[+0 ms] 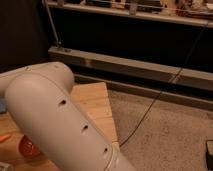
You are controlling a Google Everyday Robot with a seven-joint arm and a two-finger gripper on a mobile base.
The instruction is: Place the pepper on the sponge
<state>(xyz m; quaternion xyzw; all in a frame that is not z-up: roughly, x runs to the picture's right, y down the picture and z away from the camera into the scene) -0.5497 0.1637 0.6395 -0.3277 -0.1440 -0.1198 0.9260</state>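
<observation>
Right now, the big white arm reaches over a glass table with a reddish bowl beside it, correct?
Not quite. The table is wooden, not glass; the camera view shows its planks. The white arm does reach over it, with the reddish bowl beside it. The gripper is out of view.
</observation>
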